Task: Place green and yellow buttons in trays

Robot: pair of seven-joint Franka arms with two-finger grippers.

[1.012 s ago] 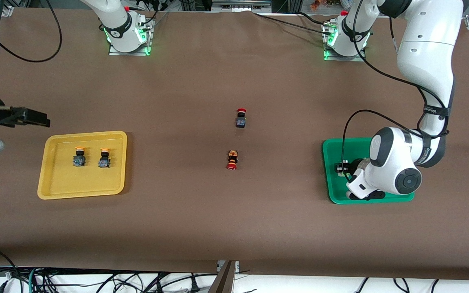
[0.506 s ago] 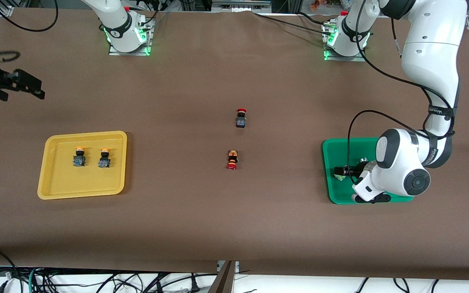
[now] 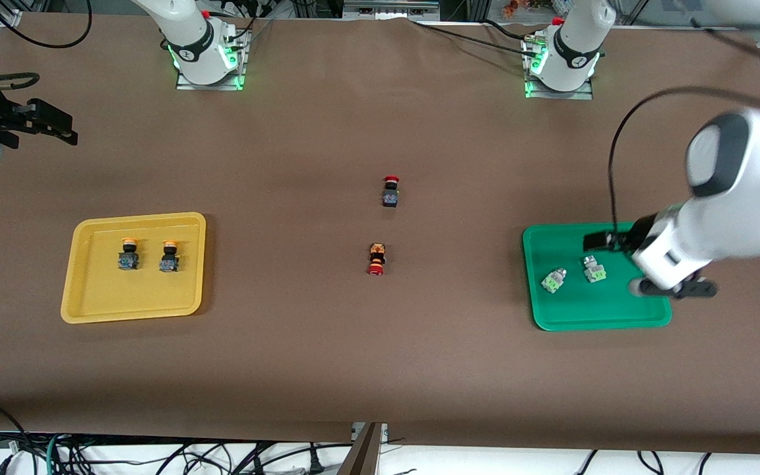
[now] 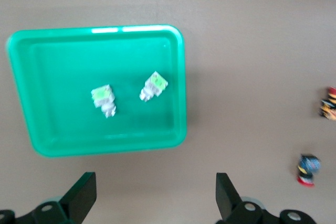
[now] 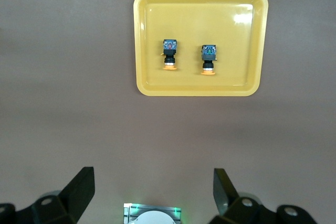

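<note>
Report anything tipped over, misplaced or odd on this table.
Nothing stands out. Two green buttons lie in the green tray, two yellow buttons in the yellow tray. Two red-capped switches sit loose mid-table, outside both.

Table covering: plain matte brown, no pattern.

Shallow yellow plastic tray: uniform yellow. The two small switches with round caps in it had orange-yellow caps on black necks, with dark bodies showing blue-green detail.

Shallow green plastic tray: uniform bright green. The two small switches in it had light-green faces on grey-white bodies.

Small black-bodied switch: red cap, dark body with a bluish tint.

Small orange-bodied switch: red cap, orange and black banding on the body.

Robot arm casings: white with dark grey joint discs; gripper fingers black. Arm bases glowed green.
</note>
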